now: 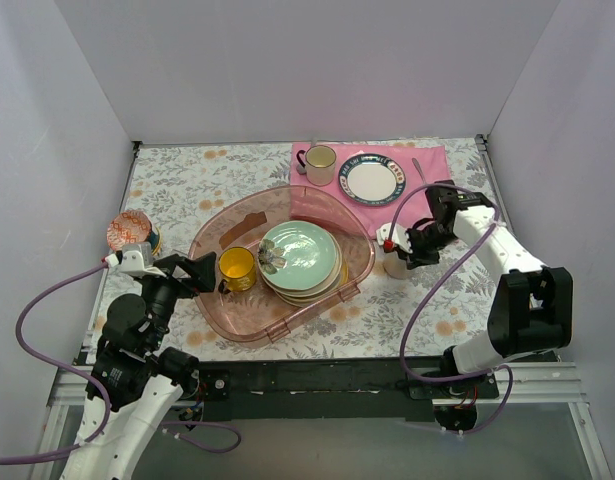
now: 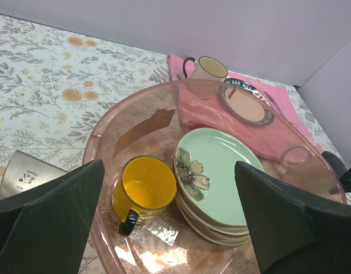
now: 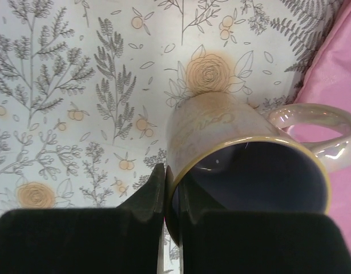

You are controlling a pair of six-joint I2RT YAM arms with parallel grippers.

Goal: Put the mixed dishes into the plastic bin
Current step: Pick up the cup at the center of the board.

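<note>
Pinching rim of grey, dark-blue-lined ceramic mug [image 3: 221, 131] in right gripper [image 3: 172, 197]; left gripper [image 1: 207, 272] agape, empty; risking slip from thin hold.

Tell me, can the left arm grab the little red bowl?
Probably yes. The red bowl sits uncovered on the table right beside the left end effector, which is open and empty. It points toward the bin, so it must turn first.

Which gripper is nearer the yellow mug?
Left. The left gripper sits open right beside the yellow mug, at the edge of the bin; the right gripper is beyond its opposite side, clamped on the grey mug.
</note>
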